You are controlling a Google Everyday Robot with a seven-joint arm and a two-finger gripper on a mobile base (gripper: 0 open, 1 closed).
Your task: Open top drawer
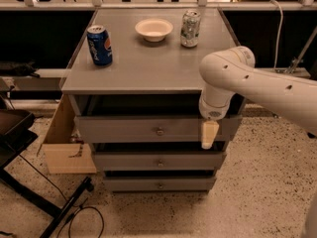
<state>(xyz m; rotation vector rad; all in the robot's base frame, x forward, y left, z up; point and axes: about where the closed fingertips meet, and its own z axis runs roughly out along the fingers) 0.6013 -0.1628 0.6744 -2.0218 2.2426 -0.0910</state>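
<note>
Top drawer (124, 129) just beneath the worktop (148, 68), knob (159, 131) at its centre, gripper (209, 134) pointing down before the drawer's right end, apart from the knob, open or clenched cannot be told, blue can (99, 44), bowl (154, 29), silver can (190, 28) on worktop

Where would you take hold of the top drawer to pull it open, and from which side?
Take the top drawer by the small round knob at the centre of its flat front, approaching straight from the front: nothing else there stands out to grip. The gripper hangs before that front, to the image's right of the knob.
</note>
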